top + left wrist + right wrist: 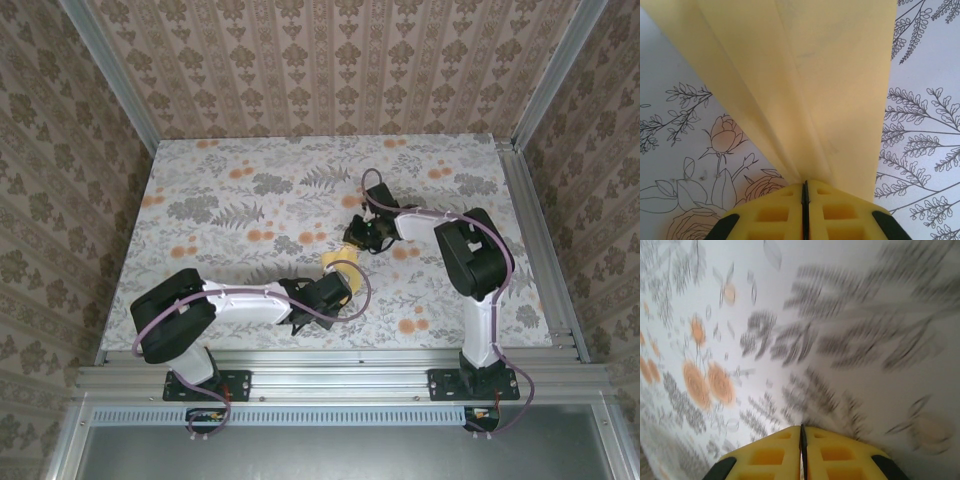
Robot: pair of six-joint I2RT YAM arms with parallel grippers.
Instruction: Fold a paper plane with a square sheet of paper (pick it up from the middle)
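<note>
A flowery cloth (220, 200) covers the table, with patterned walls around. Near the middle, the left gripper (805, 186) is pinched tight on the sheet of paper (830, 90). The paper is thin, smooth and pale yellow, with long creases. It fans out toward the right gripper (801, 430), just past its far end. That one looks slightly open and empty, though its picture is blurry.

Robot lab booth, wallpapered walls (330, 60), aluminium frame (340, 378), floral cloth (220, 200)

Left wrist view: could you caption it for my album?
Left tool shut on folded yellow paper above the flowered cloth.
</note>
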